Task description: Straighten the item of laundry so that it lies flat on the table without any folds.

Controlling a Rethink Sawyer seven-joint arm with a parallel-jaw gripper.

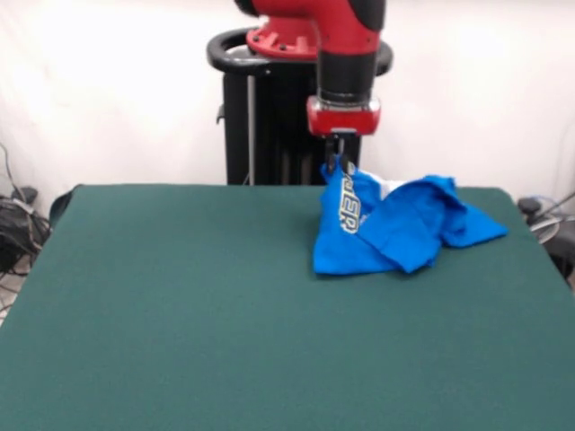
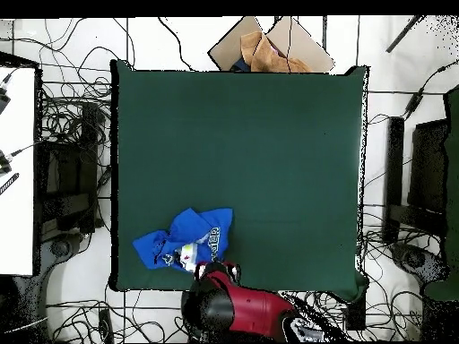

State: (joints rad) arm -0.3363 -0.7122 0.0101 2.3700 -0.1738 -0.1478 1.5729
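Front view: bare green table (image 1: 198, 323) across the lower frame, nearest the lens. Right of centre, near the upper table edge, the crumpled blue T-shirt (image 1: 404, 229), long axis running left to right, a sleeve-like tip pointing to the right edge. Left end pulled up into a peak, lettering turned on its side there, perhaps "ER", too folded to read fully. Red and black arm (image 1: 346, 54) dropping straight down from the top, gripper (image 1: 338, 163) pinched closed on that raised peak of the shirt.

Overhead view: shirt (image 2: 184, 237) in the lower left, close to the table's (image 2: 269, 134) bottom edge, stretched left to right. White print showing, unreadable. Arm (image 2: 238, 309) entering from below, gripper itself hidden beneath it.
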